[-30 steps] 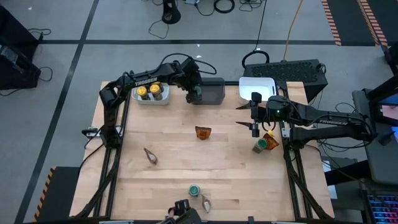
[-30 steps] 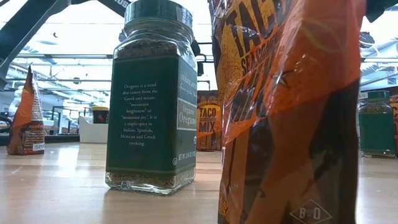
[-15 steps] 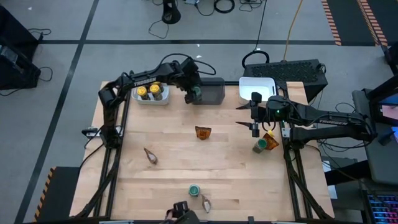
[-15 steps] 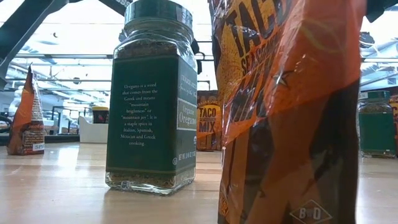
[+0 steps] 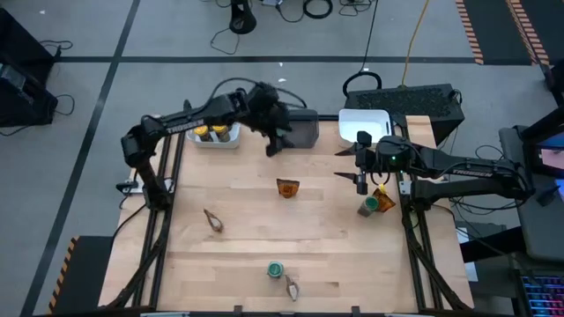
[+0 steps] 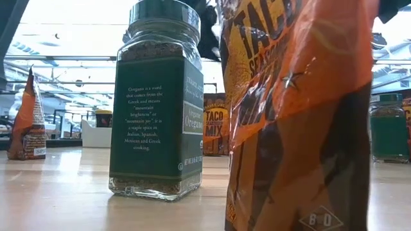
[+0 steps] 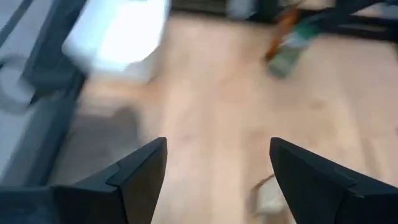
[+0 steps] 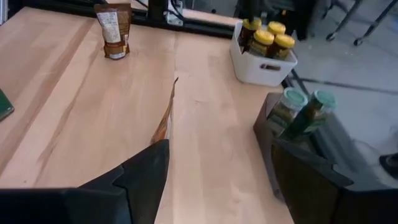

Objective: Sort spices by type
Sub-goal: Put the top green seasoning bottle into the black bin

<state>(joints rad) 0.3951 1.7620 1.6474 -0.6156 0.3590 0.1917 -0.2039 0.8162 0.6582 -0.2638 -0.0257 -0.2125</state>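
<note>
Left gripper (image 5: 275,144) first: spread wide, holding nothing, hanging at upper centre of the high view, just below the front edge of the dark grey bin (image 5: 302,129). Right gripper (image 5: 342,164) next: equally wide open and empty, sitting right of centre, pointing toward the left of the frame, just below the empty white bin (image 5: 366,124).

Likeliest next pick, as a judgement: the centre packet (image 5: 287,187), standing alone a little above the middle of the table (image 5: 238,255).
- From the left gripper: down the frame and a shade to the right, near.
- From the right gripper: leftward and slightly down, farther off.
- So closer to the left arm.

Long axis of that packet: across the frame, left to right. Shows only a thin edge to the right wrist camera, so broad faces toward the top and bottom of the high view. Calls for jaws closing across the thin dimension, up and down the frame.

Better suited to the right arm: the green-lidded jar (image 5: 367,208) and the second packet (image 5: 383,197), just beside each other, directly below the right gripper.

Well apart from both grippers: a lower-left packet (image 5: 212,220), plus a bottom jar (image 5: 276,269) and a bottom packet (image 5: 292,287) at bottom centre.

Already binned at upper left: yellow-lidded jars (image 5: 218,134).
</note>
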